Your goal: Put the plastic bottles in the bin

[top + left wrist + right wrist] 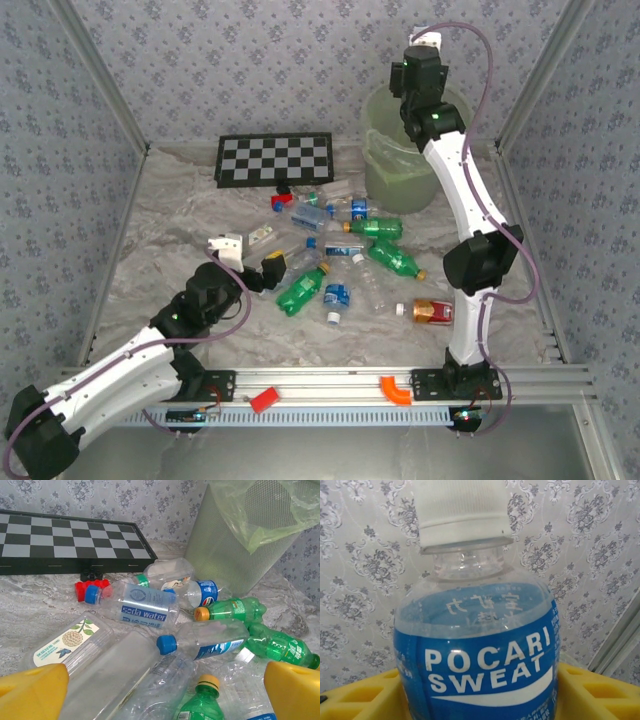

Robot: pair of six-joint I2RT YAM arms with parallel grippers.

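Observation:
Several plastic bottles lie heaped mid-table: green ones [302, 290] [377, 228] and clear ones with blue labels [338, 294]. My left gripper [268, 270] hovers at the heap's left edge, open, its yellow fingers [32, 692] wide apart above a clear blue-capped bottle [210, 640], a soda water bottle [142, 605] and a green yellow-capped one [205, 705]. The pale-green bin [400, 170] [240, 545] stands at the back right. My right arm's wrist [418, 75] is raised over it. The right gripper [480, 690] is opening around an upright blue-labelled, white-capped bottle [475, 645].
A black-and-white chequered board [275, 160] lies at the back left, with a small red block [282, 199] in front of it. A red-labelled bottle [433, 312] rests near the right arm's base. Red [263, 400] and orange [395, 388] pieces sit on the front rail. Patterned walls enclose the table.

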